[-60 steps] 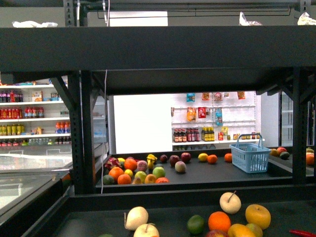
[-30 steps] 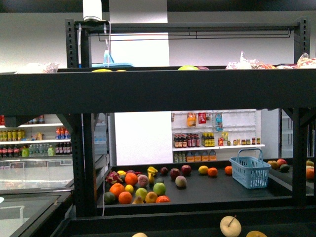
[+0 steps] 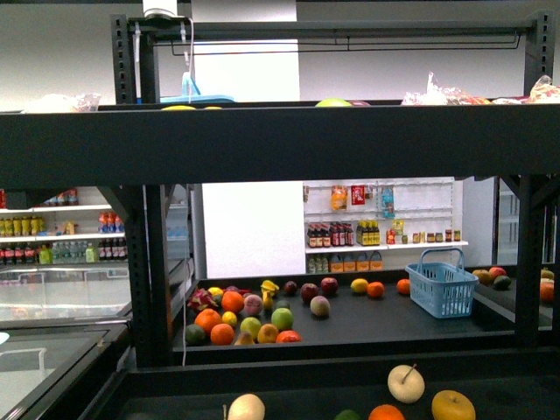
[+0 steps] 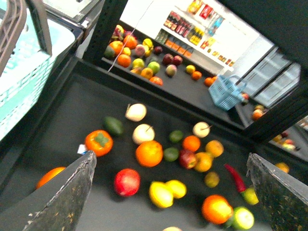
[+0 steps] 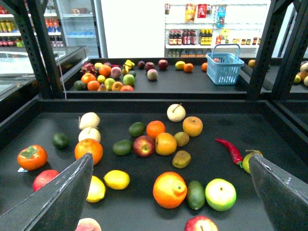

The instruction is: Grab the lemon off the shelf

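Two lemons lie side by side on the near deck of the black shelf (image 5: 211, 120). In the right wrist view one lemon (image 5: 117, 179) is whole, and the other lemon (image 5: 96, 188) is partly behind a finger. Both also show in the left wrist view (image 4: 161, 194). My right gripper (image 5: 171, 159) is open and empty, above the deck with the fruit spread between its fingers (image 5: 62, 202). My left gripper (image 4: 171, 159) is open and empty, high over the same deck (image 4: 72, 110). The front view shows the shelf's beam (image 3: 280, 144) but no arm and no near lemon.
Beside the lemons lie a big orange (image 5: 169, 189), a green apple (image 5: 220, 194), a dark avocado (image 5: 195, 194), a red chilli (image 5: 231, 150) and a persimmon (image 5: 32, 157). A blue basket (image 5: 224, 65) stands on the far deck. A teal basket (image 4: 24, 67) is close to the left wrist. A black upright (image 5: 38, 48) flanks the deck.
The front view has risen: the near deck's fruit has slid to the bottom edge, and the upper deck's top and its contents have come into view.
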You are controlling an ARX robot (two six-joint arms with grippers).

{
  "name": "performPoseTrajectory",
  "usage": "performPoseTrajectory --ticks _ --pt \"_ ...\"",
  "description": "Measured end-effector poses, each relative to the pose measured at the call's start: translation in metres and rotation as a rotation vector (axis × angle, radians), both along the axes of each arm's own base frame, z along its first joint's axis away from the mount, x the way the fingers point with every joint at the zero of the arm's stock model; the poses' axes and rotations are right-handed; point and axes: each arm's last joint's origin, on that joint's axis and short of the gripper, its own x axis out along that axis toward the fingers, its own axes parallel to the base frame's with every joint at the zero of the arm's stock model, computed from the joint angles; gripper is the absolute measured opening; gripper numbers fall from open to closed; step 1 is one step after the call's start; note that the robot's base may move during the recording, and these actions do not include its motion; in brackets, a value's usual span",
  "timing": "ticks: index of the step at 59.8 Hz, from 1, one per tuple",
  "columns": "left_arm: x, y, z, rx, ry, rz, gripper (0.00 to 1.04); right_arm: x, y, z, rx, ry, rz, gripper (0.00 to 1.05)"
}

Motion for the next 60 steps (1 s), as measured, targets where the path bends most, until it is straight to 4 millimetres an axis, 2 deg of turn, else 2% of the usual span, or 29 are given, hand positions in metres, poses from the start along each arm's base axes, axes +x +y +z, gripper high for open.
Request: performPoseTrajectory --ticks 6,10,16,19,29,43,54,60 --pt "0.018 0.029 0.022 -0.165 0.027 0.039 0.97 0.0 0.0 0.0 0.0 0.0 0.0 0.97" --pt "0.028 0.052 0.028 -0.268 0.049 0.08 0.97 0.0 0.0 0.0 0.0 0.0 0.0 0.97" --pt "0.045 0.098 0.03 -0.457 0.084 0.169 0.97 0.0 0.0 0.0 0.0 0.0 0.0 0.97" --pt "0.052 0.115 0.027 -0.528 0.101 0.205 0.97 0.0 0.0 0.0 0.0 0.0 0.0 0.97" --pt "0.07 0.149 0.022 -0.662 0.082 0.249 0.97 0.0 0.0 0.0 0.0 0.0 0.0 0.97" --pt "0.098 0.177 0.011 -0.782 0.075 0.289 0.97 0.0 0.0 0.0 0.0 0.0 0.0 0.97" --pt "0.126 0.188 0.0 -0.821 0.067 0.314 0.97 0.0 0.0 0.0 0.0 0.0 0.0 0.97" --pt "0.14 0.188 -0.004 -0.827 0.056 0.301 0.97 0.0 0.0 0.0 0.0 0.0 0.0 0.97"
